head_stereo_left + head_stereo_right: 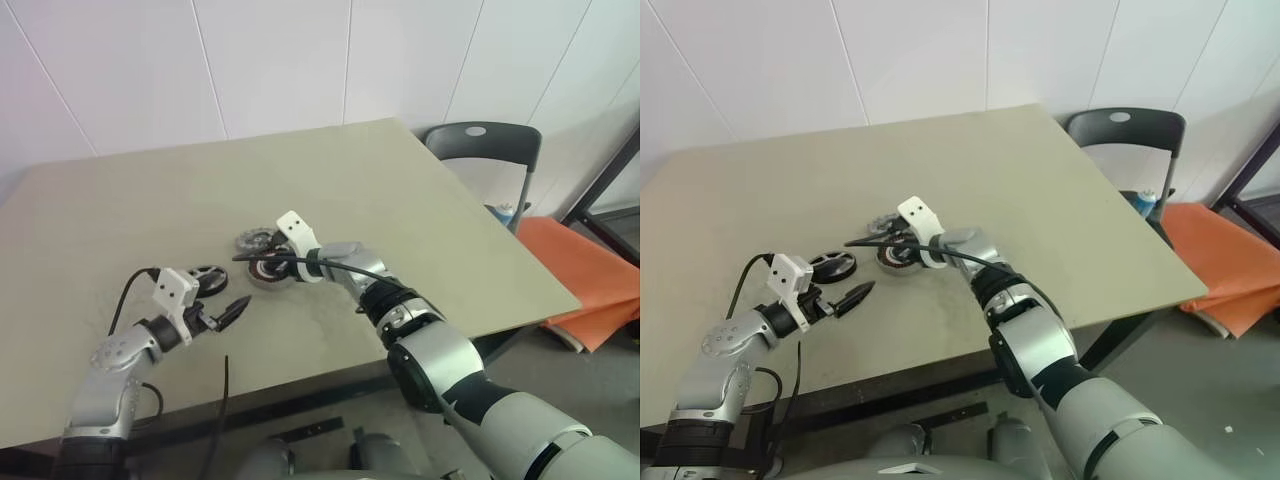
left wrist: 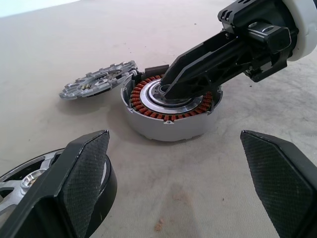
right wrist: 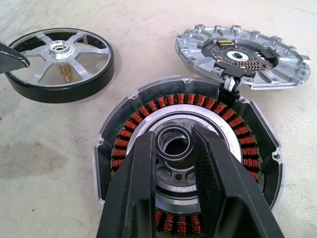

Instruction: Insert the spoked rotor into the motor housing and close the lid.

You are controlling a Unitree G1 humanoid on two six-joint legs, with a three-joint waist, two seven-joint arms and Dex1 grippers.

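The motor housing (image 3: 148,111), a round shell with copper-red windings, lies mid-table. My right gripper (image 3: 173,135) reaches down into its middle, shut on a small dark ring at the silver centre. The lid (image 3: 242,54), a silvery toothed disc with a circuit face, lies flat beside the housing, touching its far edge. The spoked rotor (image 3: 59,62), black-rimmed with silver spokes, rests on the table to the housing's left. My left gripper (image 1: 225,315) hovers open just in front of the rotor (image 1: 207,278), nothing between its fingers (image 2: 84,173).
The beige table (image 1: 400,200) has open room all around the parts. A dark chair (image 1: 485,150) stands past the table's far right corner, and an orange object (image 1: 590,270) lies low at the right.
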